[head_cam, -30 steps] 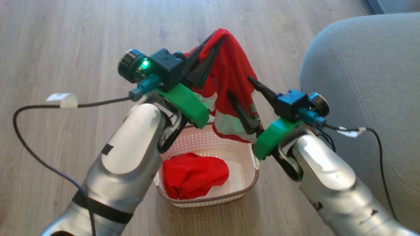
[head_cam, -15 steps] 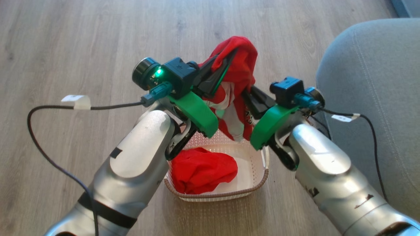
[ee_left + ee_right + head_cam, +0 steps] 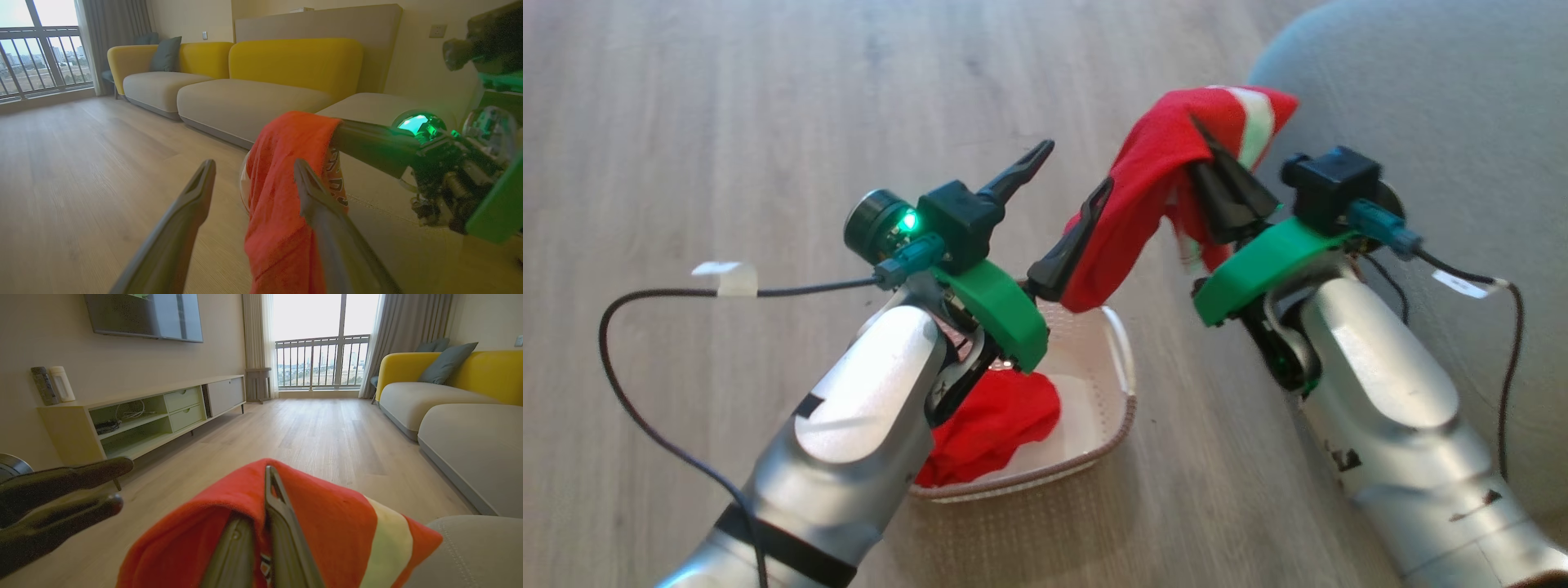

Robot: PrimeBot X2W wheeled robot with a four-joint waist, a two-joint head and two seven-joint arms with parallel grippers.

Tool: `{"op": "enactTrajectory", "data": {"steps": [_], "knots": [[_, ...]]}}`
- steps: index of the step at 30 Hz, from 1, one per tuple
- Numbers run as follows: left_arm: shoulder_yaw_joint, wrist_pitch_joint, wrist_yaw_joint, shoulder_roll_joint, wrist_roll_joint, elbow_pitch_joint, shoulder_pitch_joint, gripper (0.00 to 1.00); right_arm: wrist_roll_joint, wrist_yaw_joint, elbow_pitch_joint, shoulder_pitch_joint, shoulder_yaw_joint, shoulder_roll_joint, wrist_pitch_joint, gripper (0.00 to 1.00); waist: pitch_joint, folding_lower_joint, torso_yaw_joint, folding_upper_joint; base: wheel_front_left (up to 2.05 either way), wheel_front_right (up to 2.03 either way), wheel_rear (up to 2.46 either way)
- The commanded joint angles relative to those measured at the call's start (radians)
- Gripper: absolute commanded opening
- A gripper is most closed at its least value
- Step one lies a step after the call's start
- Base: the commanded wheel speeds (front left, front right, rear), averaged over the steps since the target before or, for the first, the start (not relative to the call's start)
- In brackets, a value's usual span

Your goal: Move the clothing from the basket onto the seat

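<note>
Across the head view from 9 o'clock, pale wood-plank floor point(image 3: 686, 122) runs under everything, and at 6 o'clock sits the basket point(image 3: 1125, 400) with the plain red garment point(image 3: 1005, 416) bunched inside. Big change now: the left gripper point(image 3: 1076, 165), clamped on the trimmed garment point(image 3: 1143, 196) a second ago, has let go. Its jaws are splayed wide, holding nothing, and the cloth hangs just beside its right-hand finger. The right gripper point(image 3: 1199, 135), wide open back then, is pinched tight on that garment and carries it alone! It dangled over the basket's far side before; now its top shows at 1 o'clock in front of the grey seat point(image 3: 1421, 98), its tail just above the basket's far corner. The camera has swung too. Left wrist view adds yellow-backed sofas point(image 3: 294, 61) at 12 o'clock, a balcony railing point(image 3: 41, 57) at 10, and lettering point(image 3: 337, 183) on the hanging cloth. Right wrist view adds a television point(image 3: 143, 314) at 11 o'clock, a low cabinet point(image 3: 155, 412) at 9, a bright window point(image 3: 318, 339) at 12, and a white stripe point(image 3: 386, 539) at 4.
</note>
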Motion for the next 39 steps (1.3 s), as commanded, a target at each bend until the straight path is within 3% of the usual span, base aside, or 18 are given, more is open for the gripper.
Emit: {"op": "enactTrajectory", "data": {"steps": [1, 17, 29, 35, 39], "knots": [[0.029, -0.009, -0.001, 0.023, 0.002, -0.024, -0.030, 1.00, -0.007, 0.000, -0.045, -0.002, -0.006, 0.007, -0.006, 0.00, 0.012, -0.0001, -0.051, 0.0000, 0.00, 0.00, 0.00], [0.066, -0.009, -0.001, 0.059, 0.006, -0.028, 0.062, 1.00, -0.024, 0.000, -0.168, 0.106, -0.101, -0.016, -0.006, 0.00, 0.002, -0.0001, -0.375, 0.0000, 0.00, 0.00, 0.00], [0.033, -0.009, -0.001, 0.047, 0.024, -0.050, 0.078, 1.00, -0.073, 0.000, -0.304, 0.260, -0.249, -0.060, -0.006, 0.00, 0.043, -0.0001, -0.404, 0.0000, 0.00, 0.00, 0.00], [0.019, -0.009, -0.001, 0.079, 0.038, -0.061, 0.079, 1.00, -0.115, 0.000, -0.282, 0.179, -0.290, -0.160, -0.006, 0.00, 0.115, -0.0001, -0.408, 0.0000, 0.00, 0.00, 0.00], [0.012, -0.009, -0.001, 0.103, 0.044, -0.063, 0.076, 1.00, -0.115, 0.000, -0.240, 0.109, -0.319, -0.194, -0.006, 0.00, 0.155, -0.0001, -0.410, 0.0000, 0.00, 0.00, 0.00]]}}
